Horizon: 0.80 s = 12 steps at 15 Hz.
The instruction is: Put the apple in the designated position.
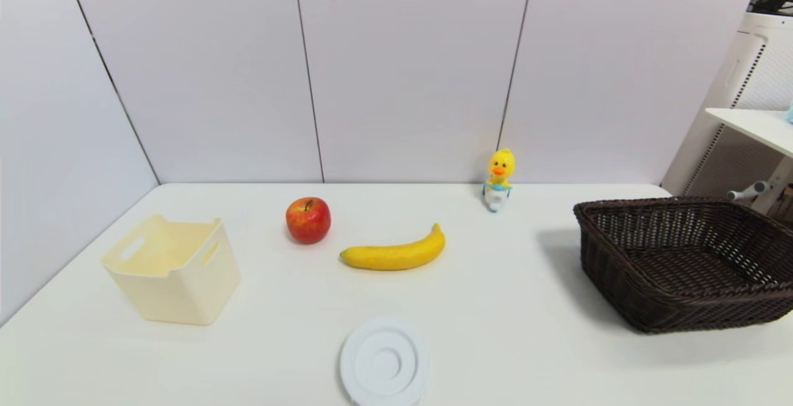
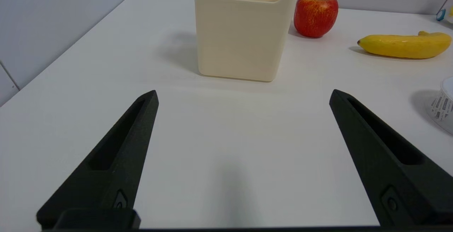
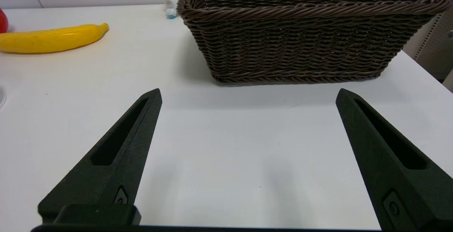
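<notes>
Currently the cream bin (image 1: 172, 268) sits at 9 o'clock on the table (image 1: 508, 307), the wicker basket (image 1: 684, 260) at 3 o'clock; nothing shows inside either. Apple (image 1: 308, 220) rests on the table at 11 o'clock, just beside the banana (image 1: 394, 252), apart from it. Duck toy (image 1: 499, 178) at 1 o'clock, white lid (image 1: 384, 362) at 6 o'clock.

Head view shows neither arm. Left wrist view: left gripper (image 2: 243, 95) low over the table, fingers spread wide, holding nothing; apple beyond the bin, well apart. Right wrist view: right gripper (image 3: 248, 94) likewise spread and bare, facing the basket; only the apple's edge shows.
</notes>
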Available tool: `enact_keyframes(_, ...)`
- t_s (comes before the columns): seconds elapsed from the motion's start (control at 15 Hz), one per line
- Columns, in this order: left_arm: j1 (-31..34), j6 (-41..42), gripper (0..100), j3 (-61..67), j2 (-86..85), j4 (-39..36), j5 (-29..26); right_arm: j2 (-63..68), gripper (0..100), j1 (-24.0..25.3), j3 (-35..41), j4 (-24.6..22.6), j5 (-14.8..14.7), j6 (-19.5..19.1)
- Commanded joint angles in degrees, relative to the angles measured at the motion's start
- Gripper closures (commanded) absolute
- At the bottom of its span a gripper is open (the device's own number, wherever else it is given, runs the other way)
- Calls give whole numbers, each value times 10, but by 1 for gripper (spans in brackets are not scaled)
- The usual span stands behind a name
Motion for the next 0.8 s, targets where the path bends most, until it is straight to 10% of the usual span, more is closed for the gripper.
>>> enact_keyframes(0.07, 0, 0, 0, 0, 0, 0, 1, 0, 0, 0, 0, 1, 0, 0)
enact_keyframes(0.8, -46, -16, 0, -105, 234, -73, -1, 0, 0, 0, 0, 0, 0, 0)
